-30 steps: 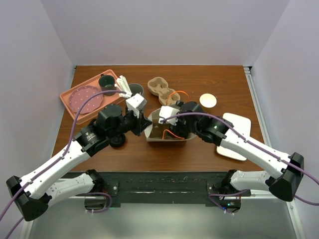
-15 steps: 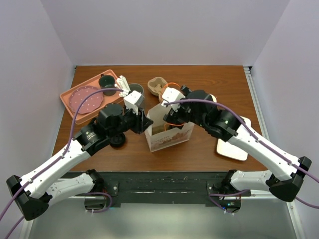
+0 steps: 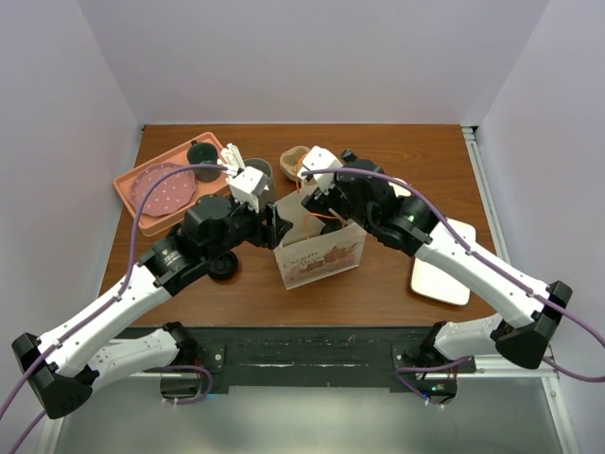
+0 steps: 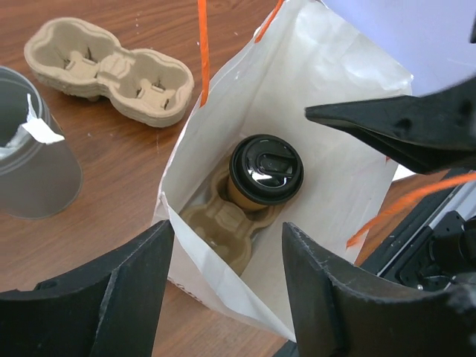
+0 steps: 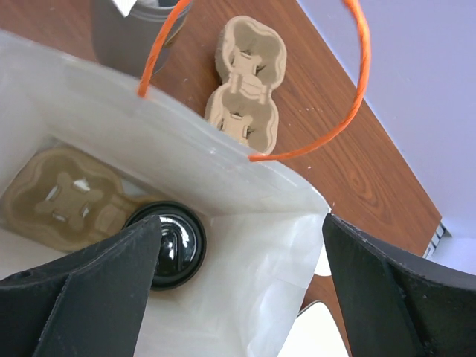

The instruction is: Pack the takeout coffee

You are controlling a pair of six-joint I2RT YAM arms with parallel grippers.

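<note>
The takeout coffee (image 4: 265,169), a tan cup with a glossy black lid (image 5: 167,249), stands in a cardboard carrier (image 4: 223,227) at the bottom of an upright white paper bag (image 3: 319,253) with orange handles. My left gripper (image 4: 227,227) is open at the bag's left rim; a fold of the rim lies loose between its jaws. Seen from above, my left gripper (image 3: 272,227) is beside the bag. My right gripper (image 5: 242,223) is open above the bag's mouth, holding nothing, toward the bag's far side (image 3: 317,194).
An empty cardboard carrier (image 4: 111,71) lies on the table behind the bag. A grey tumbler with white utensils (image 3: 253,170) stands beside a pink tray (image 3: 132,180) holding a spotted plate and a dark mug (image 3: 201,154). A white plate (image 3: 444,274) lies at the right.
The bag has gone from lying low and open to standing upright. My right gripper lifted out toward the back. My left gripper opened and let go of the bag's rim.
</note>
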